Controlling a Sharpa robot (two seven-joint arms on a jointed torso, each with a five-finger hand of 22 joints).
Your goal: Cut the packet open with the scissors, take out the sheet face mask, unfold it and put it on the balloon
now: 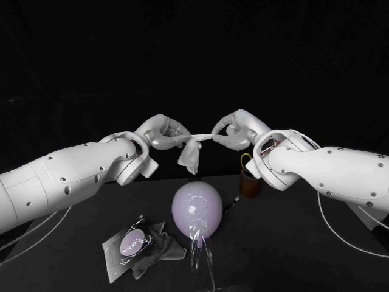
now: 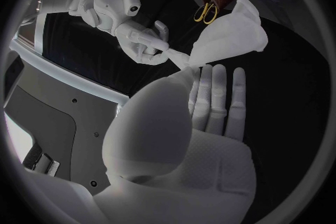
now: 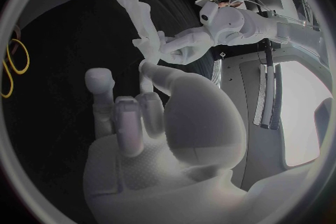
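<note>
Both hands are raised above the table, close together, holding the white sheet face mask (image 1: 192,151) between them. My left hand (image 1: 164,134) pinches its upper left part and my right hand (image 1: 232,132) pinches a stretched corner. The mask (image 2: 227,36) hangs down still partly folded; it also shows in the right wrist view (image 3: 138,15). Below them the pale lilac balloon (image 1: 198,210) stands upright on the table. The cut packet (image 1: 133,245) lies flat at the front left, beside the balloon. The scissors (image 1: 246,162), with yellow handles, stand in a brown cup (image 1: 250,184) behind the balloon at the right.
A crumpled clear film (image 1: 199,250) trails from the balloon's base toward the table's front edge. Thin white cables (image 1: 339,228) hang under each arm. The black table (image 1: 299,255) lies open to the right of the balloon.
</note>
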